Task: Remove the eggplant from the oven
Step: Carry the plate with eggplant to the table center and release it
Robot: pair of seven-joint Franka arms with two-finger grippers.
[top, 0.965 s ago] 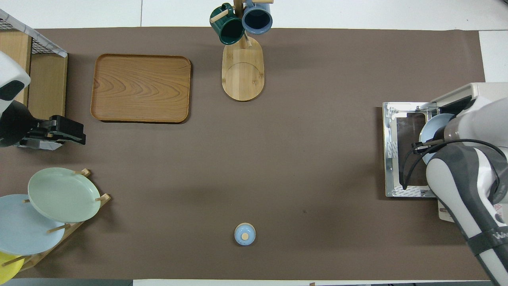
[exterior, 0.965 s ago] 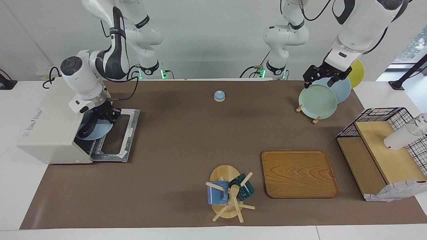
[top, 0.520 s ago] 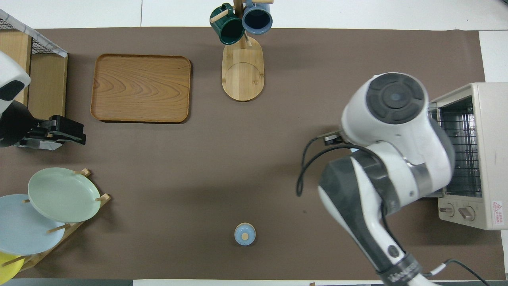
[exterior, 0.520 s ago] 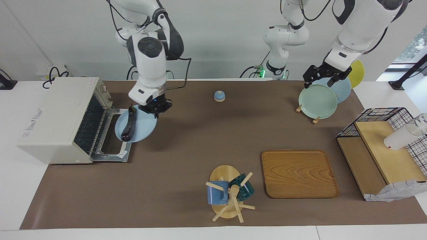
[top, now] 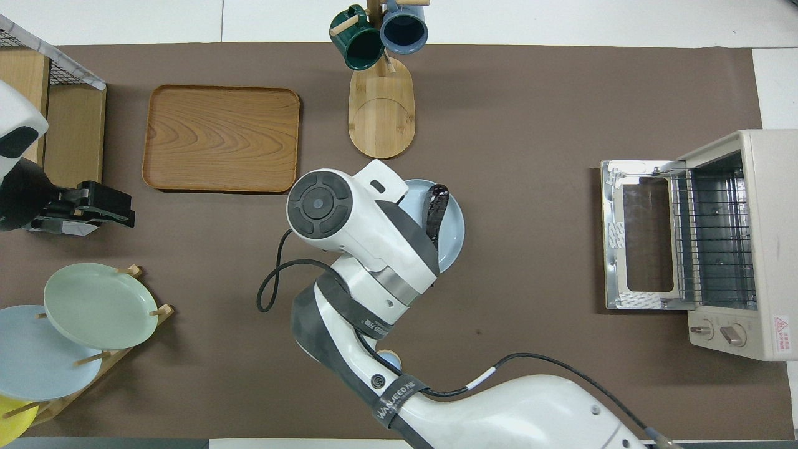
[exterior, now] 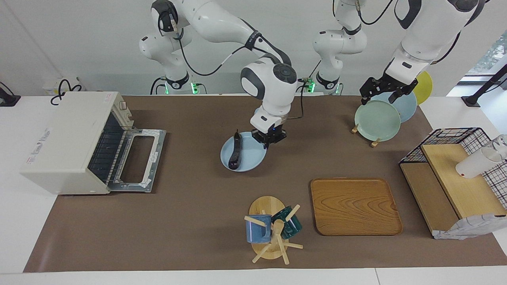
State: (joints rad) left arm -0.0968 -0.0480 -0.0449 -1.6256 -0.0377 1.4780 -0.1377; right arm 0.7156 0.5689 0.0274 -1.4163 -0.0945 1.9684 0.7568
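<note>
Now clear of the oven [exterior: 75, 142], the eggplant [exterior: 235, 152] rides a blue plate [exterior: 247, 160] pinched by the right gripper [exterior: 268, 138] over mid-table; left gripper [exterior: 386, 92] waits, jaws spread.

Your right arm reaches from its base out over the middle of the worktop, elbow raised and wrist turned straight down. Its black two-finger right gripper [exterior: 268, 139] hangs low, jaws closed on the rim of the pale blue round plate [exterior: 248, 158] it carries; in the overhead view the wrist housing hides the gripper itself. Your left arm waits at its own end of the worktop, forearm sloping down. Its black left gripper [exterior: 382, 92] [top: 103, 206] hangs above the pale green plate [exterior: 377, 120], jaws spread apart and holding nothing.
</note>
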